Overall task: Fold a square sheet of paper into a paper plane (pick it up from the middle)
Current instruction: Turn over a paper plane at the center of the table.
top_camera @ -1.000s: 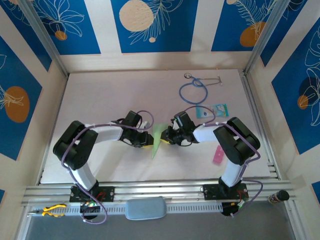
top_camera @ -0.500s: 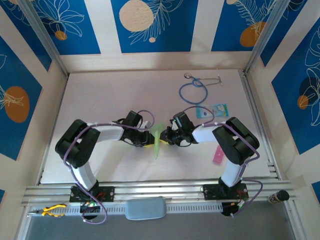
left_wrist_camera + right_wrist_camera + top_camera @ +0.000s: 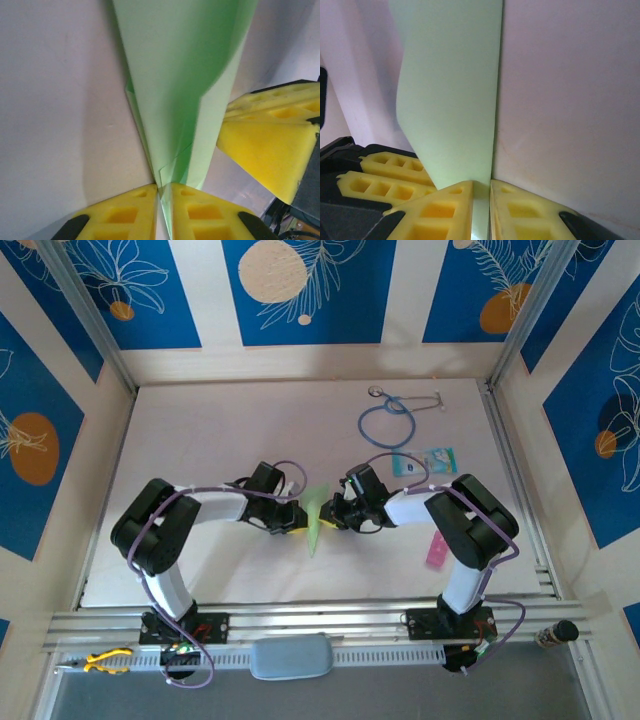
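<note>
The square sheet of paper is folded into a slim, pointed light-green paper plane (image 3: 316,517) at the table's middle, held up between both arms. My left gripper (image 3: 298,524) pinches it from the left. In the left wrist view the yellow pads (image 3: 130,210) are shut on the plane's narrow creased end (image 3: 180,75). My right gripper (image 3: 336,517) grips it from the right. In the right wrist view its jaws (image 3: 481,186) are shut on a flat flap of the paper (image 3: 455,100). Each wrist view also catches the other gripper's pads: the right gripper's (image 3: 270,145) and the left gripper's (image 3: 390,172).
A blue stethoscope (image 3: 388,420) lies at the back right. A teal-and-white card (image 3: 425,461) sits near the right arm's elbow and a small pink strip (image 3: 437,551) lies beside that arm. Yellow-handled pliers (image 3: 100,661) rest on the front rail at the left.
The left gripper's jaws have closed tighter onto the paper. The plane has stayed nearly in place between the two grippers.
</note>
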{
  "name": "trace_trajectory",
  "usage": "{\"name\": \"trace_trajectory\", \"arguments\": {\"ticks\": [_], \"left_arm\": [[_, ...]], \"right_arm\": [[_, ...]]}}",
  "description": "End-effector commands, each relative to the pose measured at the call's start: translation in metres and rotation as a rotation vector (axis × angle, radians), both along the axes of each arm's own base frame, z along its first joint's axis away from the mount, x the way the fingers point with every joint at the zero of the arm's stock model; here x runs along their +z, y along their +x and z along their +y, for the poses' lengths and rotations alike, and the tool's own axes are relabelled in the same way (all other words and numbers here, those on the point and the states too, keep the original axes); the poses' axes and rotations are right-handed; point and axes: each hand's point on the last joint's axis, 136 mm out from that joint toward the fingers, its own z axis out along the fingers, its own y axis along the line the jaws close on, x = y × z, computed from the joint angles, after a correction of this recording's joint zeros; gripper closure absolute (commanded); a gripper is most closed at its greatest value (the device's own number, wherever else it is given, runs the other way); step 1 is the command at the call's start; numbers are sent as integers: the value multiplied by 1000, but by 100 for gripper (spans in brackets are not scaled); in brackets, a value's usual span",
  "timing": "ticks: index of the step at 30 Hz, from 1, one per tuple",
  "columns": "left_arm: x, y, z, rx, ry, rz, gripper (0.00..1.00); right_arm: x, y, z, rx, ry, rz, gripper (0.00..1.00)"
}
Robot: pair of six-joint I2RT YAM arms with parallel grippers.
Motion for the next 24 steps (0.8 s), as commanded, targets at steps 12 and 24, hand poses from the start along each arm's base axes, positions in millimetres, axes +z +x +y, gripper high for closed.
{"name": "trace_trajectory", "arguments": {"ticks": [12, 24], "left_arm": [[4, 6, -13, 56, -112, 1, 79], [11, 10, -15, 74, -143, -19, 80]], "right_arm": [[-9, -10, 3, 21, 5, 40, 84], [-7, -10, 5, 22, 28, 37, 87]]}}
